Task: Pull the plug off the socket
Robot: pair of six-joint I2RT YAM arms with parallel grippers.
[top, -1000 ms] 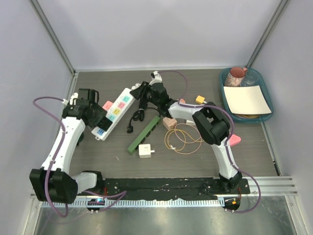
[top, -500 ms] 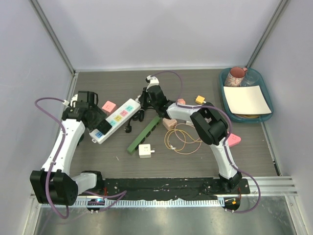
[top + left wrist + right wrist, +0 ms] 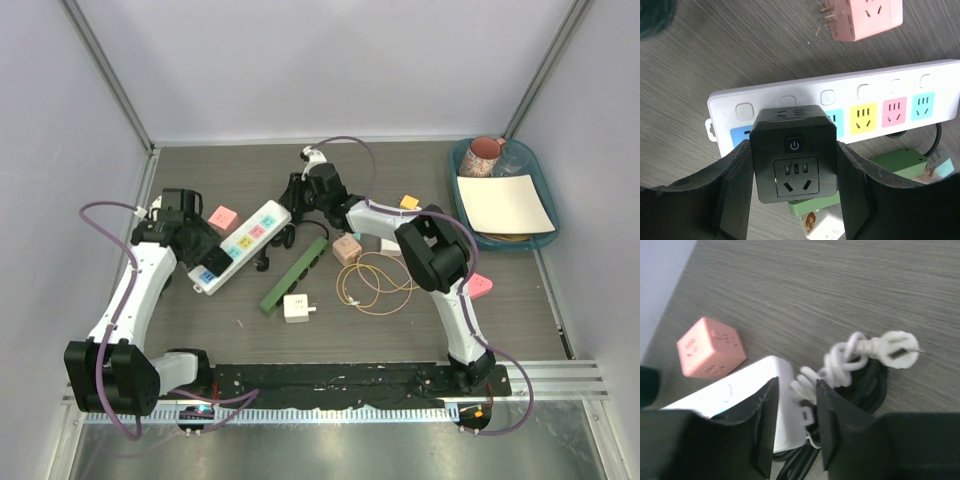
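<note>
Currently you are clenching left claw [image 3: 792, 150] on sides of black cube-shaped adapter plug [image 3: 794, 172]. Plug sitting in socket next to end blue one of white plastic power strip [image 3: 880, 90] on grey tabletop [image 3: 740, 45], apparently not yet pulled out. Right claw [image 3: 795, 390] straddling strip's far end; cannot tell whether clamping. Grasp done, pulling free remaining.

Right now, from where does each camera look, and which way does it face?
Top external: fixed above and behind the bases, facing down on the table; both whole arms show.
Left wrist: on the left arm, facing down past the left end effector, its fingers flanking the black adapter on the power strip.
Right wrist: on the right arm, facing low across the table past the right end effector toward the strip's cord end.
Shared: both wrist views show the power strip and the pink cube socket.
</note>
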